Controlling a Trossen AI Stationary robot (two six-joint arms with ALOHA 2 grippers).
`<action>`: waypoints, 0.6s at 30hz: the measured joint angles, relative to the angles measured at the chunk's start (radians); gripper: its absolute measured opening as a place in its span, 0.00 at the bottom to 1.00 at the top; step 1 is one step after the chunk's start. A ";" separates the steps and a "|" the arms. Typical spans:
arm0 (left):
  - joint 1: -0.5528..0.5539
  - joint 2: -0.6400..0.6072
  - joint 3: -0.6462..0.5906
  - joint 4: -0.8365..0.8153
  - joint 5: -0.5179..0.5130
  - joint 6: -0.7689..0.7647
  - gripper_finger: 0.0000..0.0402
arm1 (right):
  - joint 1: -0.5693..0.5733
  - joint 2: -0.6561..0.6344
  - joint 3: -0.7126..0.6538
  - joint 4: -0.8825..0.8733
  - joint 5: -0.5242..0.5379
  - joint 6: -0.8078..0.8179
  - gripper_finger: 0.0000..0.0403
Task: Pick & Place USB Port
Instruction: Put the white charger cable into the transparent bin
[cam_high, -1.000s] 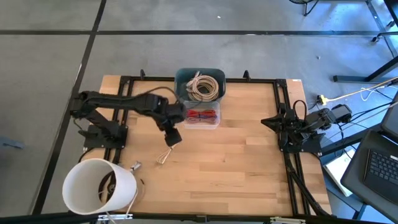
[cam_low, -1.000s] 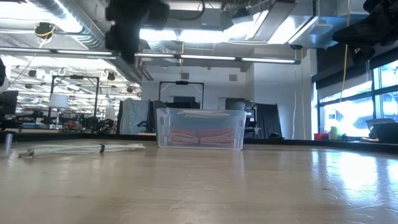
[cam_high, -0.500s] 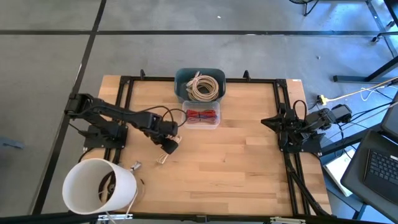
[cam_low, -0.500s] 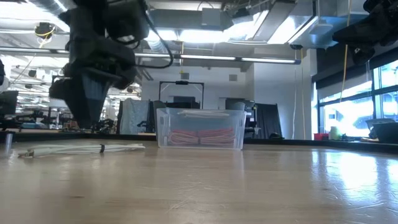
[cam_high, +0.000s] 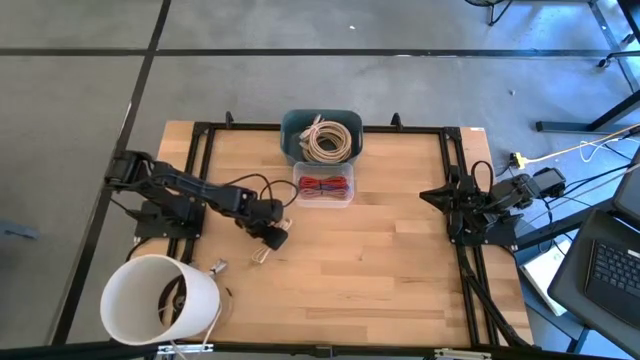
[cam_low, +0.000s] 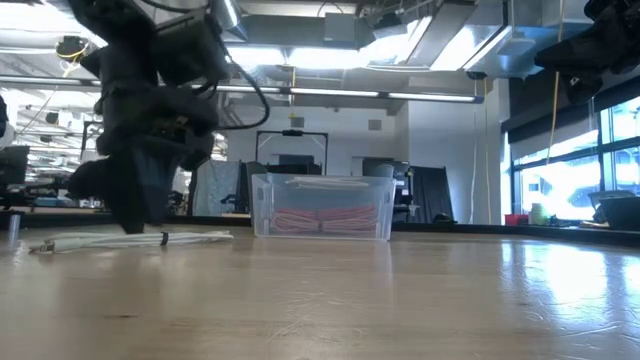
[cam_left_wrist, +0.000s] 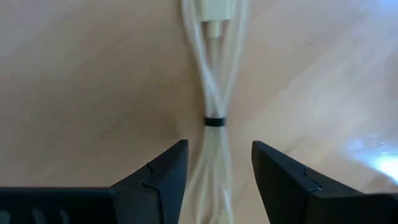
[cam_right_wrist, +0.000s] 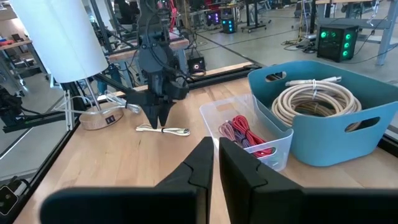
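The two dark fingers of our left gripper (cam_left_wrist: 216, 163) were apart, and the thin white cable with a black band (cam_left_wrist: 214, 99) ran straight between them, lengthwise.

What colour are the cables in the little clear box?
Red, mostly. The cables in the clear box show best in the right wrist view.

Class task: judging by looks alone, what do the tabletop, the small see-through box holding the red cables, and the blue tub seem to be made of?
The pale wooden tabletop looks like jointed timber strips, given its plank lines, with a glossy sheen in the low view. The small see-through box appears to be clear rigid plastic, since the red cables show through its walls. The blue tub is probably moulded matte plastic, with cut-out handles.
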 joint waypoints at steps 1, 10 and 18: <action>0.000 0.008 -0.005 0.000 0.000 0.001 0.42 | 0.000 0.000 0.000 0.000 0.000 0.000 0.08; -0.001 0.072 -0.005 0.064 -0.003 0.056 0.42 | 0.000 0.000 0.000 0.000 0.000 0.000 0.08; -0.004 0.078 -0.007 0.065 -0.068 0.139 0.18 | 0.000 0.000 0.000 0.000 0.000 -0.002 0.08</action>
